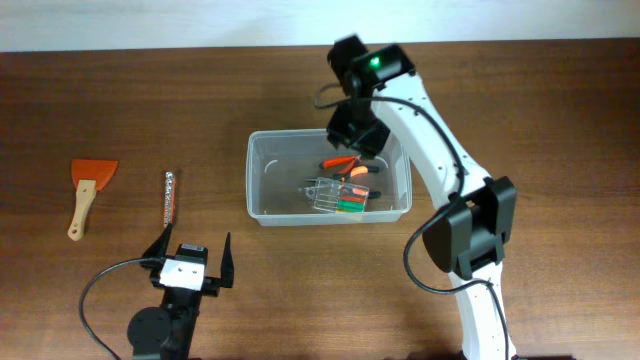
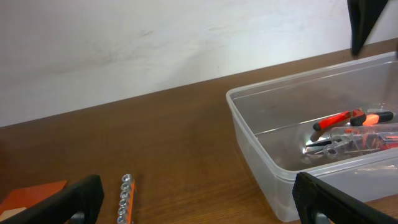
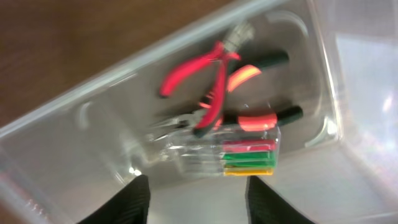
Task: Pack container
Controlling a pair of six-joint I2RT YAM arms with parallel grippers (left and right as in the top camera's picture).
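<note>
- Above the far right part of the container (image 1: pixel 280 172), the right gripper (image 1: pixel 357 125) hangs with its fingers spread and nothing between them; its wrist camera looks down into the tub.
- Below it, on the tub floor, lie red-handled pliers (image 3: pixel 199 81), a black-handled tool (image 3: pixel 258 65) with an orange band, and a small clear case of coloured bits (image 3: pixel 245 155); they are bunched toward the right end, touching one another.
- At the near edge of the table (image 1: pixel 500 90), the left gripper (image 1: pixel 197 248) sits with fingers wide apart and empty; the container stands mid-table, off to its right.
- Just ahead of it lies a metal bit strip (image 1: pixel 169 197); further left, an orange scraper (image 1: pixel 88 185) with a wooden handle; both are outside the tub.
- Packing looks partly done; the step in hand seems to be a gap between loads.
- The next move probably falls to the left arm: reach forward, set the fingers across the narrow strip, close, lift, and carry it right over the rim; the tub's left half has room.
</note>
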